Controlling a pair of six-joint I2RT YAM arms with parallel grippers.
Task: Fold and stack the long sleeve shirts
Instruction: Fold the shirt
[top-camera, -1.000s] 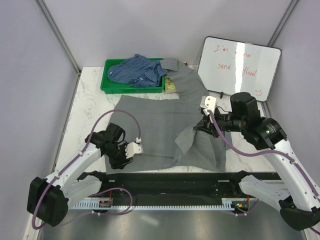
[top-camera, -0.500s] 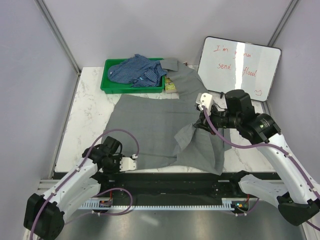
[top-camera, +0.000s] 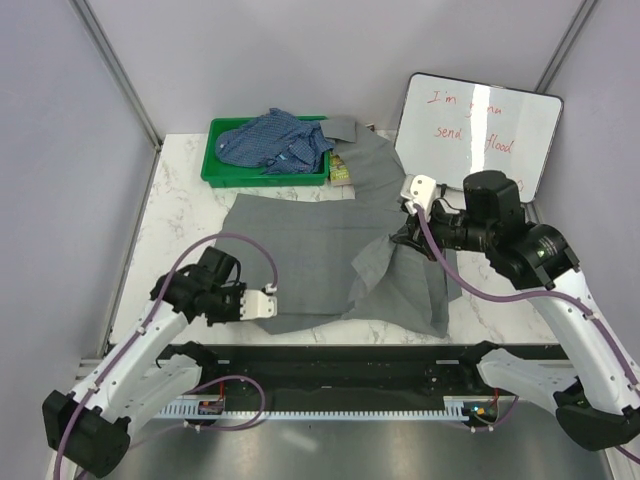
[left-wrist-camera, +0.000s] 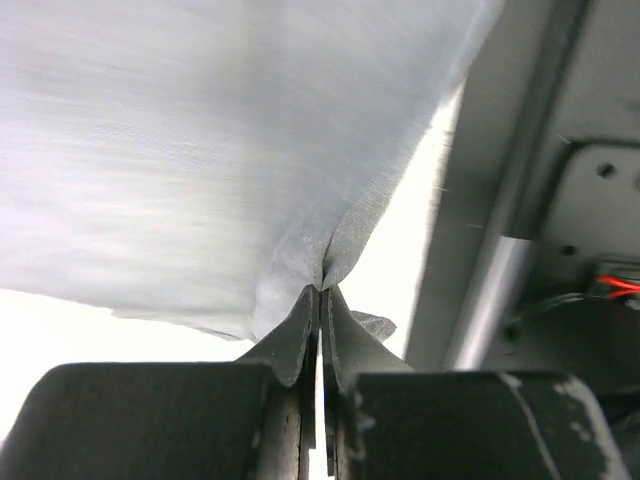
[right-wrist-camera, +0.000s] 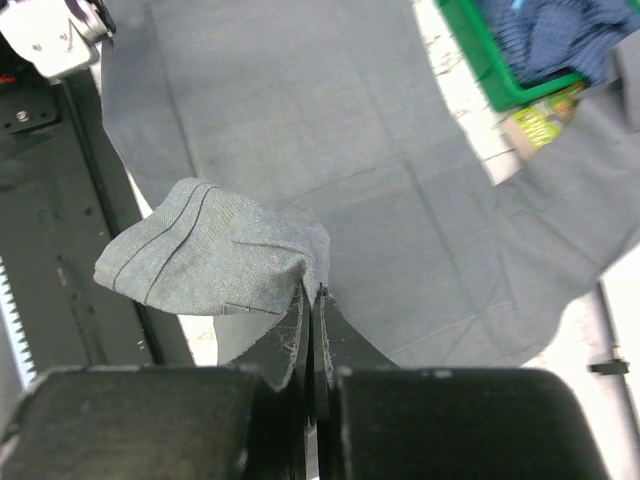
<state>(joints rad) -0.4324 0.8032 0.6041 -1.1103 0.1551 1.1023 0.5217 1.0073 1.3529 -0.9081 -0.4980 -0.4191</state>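
The large grey shirt (top-camera: 300, 245) lies spread over the marble table, with its right side folded up in a ridge. My right gripper (top-camera: 406, 236) is shut on that raised fold; the right wrist view shows the cloth (right-wrist-camera: 220, 255) bunched at the closed tips (right-wrist-camera: 312, 290). At the shirt's near left corner my left gripper (top-camera: 268, 304) is shut on the hem, and the left wrist view shows the grey cloth (left-wrist-camera: 200, 150) pinched between the tips (left-wrist-camera: 320, 295). The blue checked shirt (top-camera: 277, 140) lies crumpled in a green bin (top-camera: 212, 168) at the back.
A whiteboard (top-camera: 480, 130) with red writing leans at the back right. A small yellowish packet (top-camera: 342, 172) lies beside the bin, partly under the grey shirt. A black rail (top-camera: 350, 360) runs along the table's near edge, close to the left gripper.
My left gripper dipped to the near edge, came back to the hem corner and shut on it. My right gripper shifted slightly back, still holding the fold.
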